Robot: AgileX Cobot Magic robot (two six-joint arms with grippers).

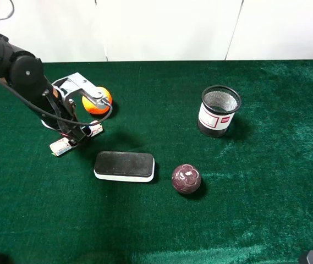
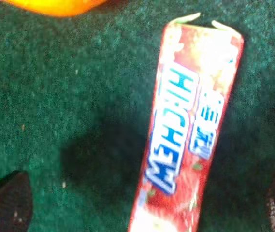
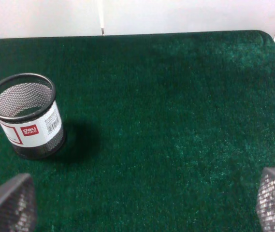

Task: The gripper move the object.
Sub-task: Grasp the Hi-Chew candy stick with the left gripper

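Observation:
The object is a slim roll [image 1: 61, 146] in a red wrapper with blue and white print, lying on the green cloth at the left. My left gripper [image 1: 80, 137] is low over its middle, so only the roll's two ends show in the high view. In the left wrist view the roll [image 2: 190, 121] lies between the two dark fingertips [image 2: 7, 203], and the jaws stand open, wide apart on either side of it. My right gripper [image 3: 139, 203] is open and empty, over bare cloth far from the roll.
An orange ball [image 1: 97, 100] sits just behind the left gripper. A black-and-white eraser block [image 1: 124, 165] and a dark red ball [image 1: 186, 179] lie towards the front. A black mesh pen cup [image 1: 219, 110] stands at the right and also shows in the right wrist view [image 3: 26, 116].

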